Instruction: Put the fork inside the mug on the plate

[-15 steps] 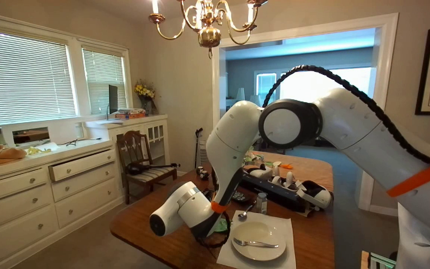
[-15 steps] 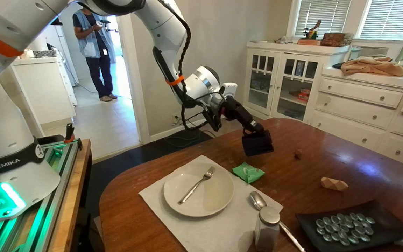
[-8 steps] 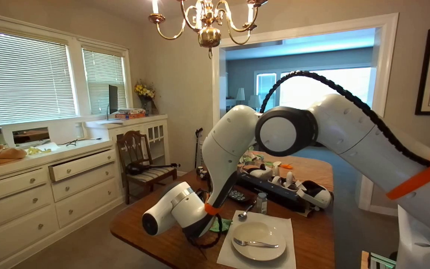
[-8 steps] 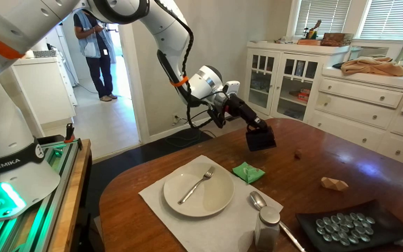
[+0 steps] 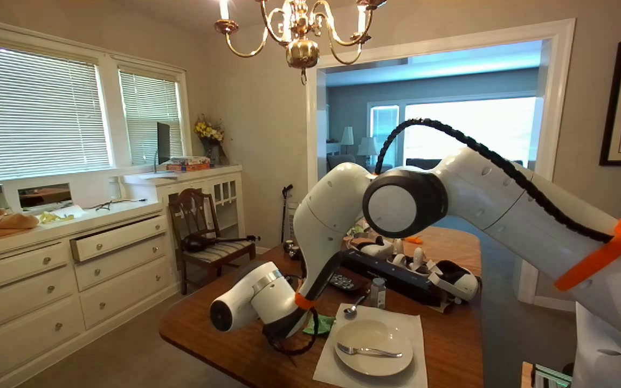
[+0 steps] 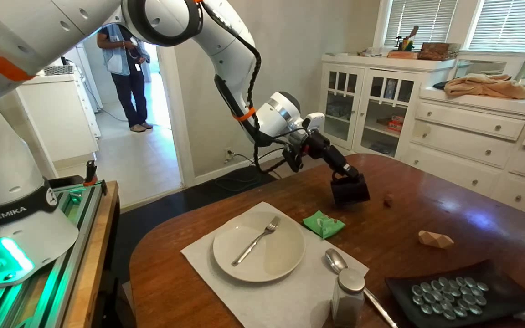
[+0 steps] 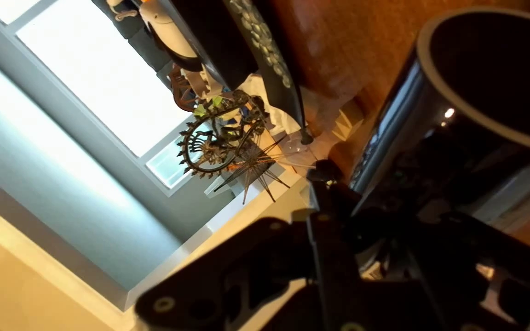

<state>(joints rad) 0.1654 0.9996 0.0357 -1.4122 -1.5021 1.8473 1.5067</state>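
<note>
The fork (image 6: pixel 257 241) lies on the white plate (image 6: pixel 285 248), tines toward the green packet; fork (image 5: pixel 370 352) and plate (image 5: pixel 372 328) show in both exterior views. The dark mug (image 6: pixel 350 190) hangs from my gripper (image 6: pixel 349 172), tilted, beyond the green packet and low over the table; I cannot tell whether it touches the wood. In the wrist view the mug (image 7: pixel 423 138) shows its open rim beside my gripper (image 7: pixel 357 207), whose fingers close around the dark handle area. An exterior view hides mug and gripper behind the arm.
The plate stands on a white placemat (image 6: pixel 285 300). A green packet (image 6: pixel 324 224) lies between plate and mug. A spoon (image 6: pixel 335 260), a glass shaker (image 6: pixel 348 300) and a black tray (image 6: pixel 508 298) with glass pebbles are near. A wooden block (image 6: pixel 435 239) lies farther along the table.
The arm has reached farther out and its elbow has lowered. The mug has moved away from the plate, to the right in an exterior view, and slightly down. The fork and plate have not moved.
</note>
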